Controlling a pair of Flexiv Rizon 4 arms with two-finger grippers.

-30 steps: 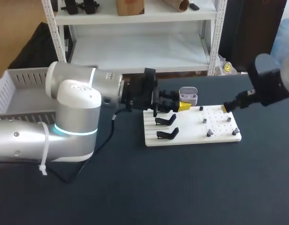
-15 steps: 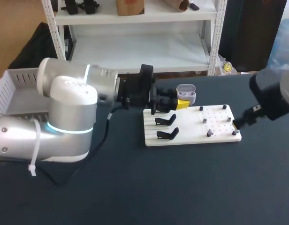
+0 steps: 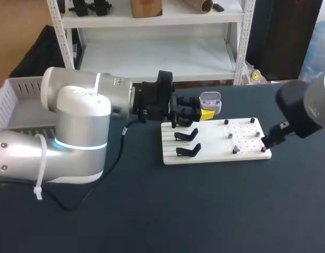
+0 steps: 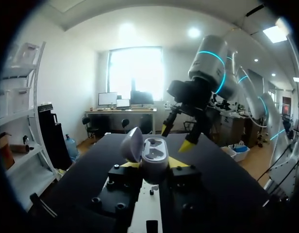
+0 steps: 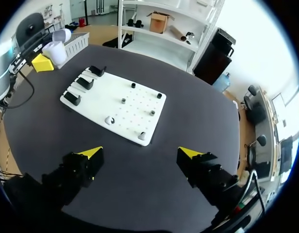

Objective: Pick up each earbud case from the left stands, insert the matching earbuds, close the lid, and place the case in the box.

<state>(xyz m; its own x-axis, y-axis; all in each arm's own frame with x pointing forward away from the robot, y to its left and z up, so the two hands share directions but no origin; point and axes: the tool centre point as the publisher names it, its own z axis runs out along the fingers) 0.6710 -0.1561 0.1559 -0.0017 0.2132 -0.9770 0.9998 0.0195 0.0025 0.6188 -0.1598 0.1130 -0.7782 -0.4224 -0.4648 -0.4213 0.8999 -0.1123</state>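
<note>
The step in hand seemed to be earbud insertion: the left gripper [image 3: 203,114] was clamped on the pale grey, rounded plastic earbud case [image 3: 210,102], its lid open, hanging over the 12 o'clock edge of the white perforated board [image 3: 247,138]. The right gripper [image 5: 140,154], fingers spread wide and empty, hovered by the board's 3 o'clock edge. Next it would likely need to descend onto a small earbud [image 5: 109,120] there and pinch it.

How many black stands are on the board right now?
3, all empty, in a row along the white board's left side: far stand, middle stand, near stand.
</note>
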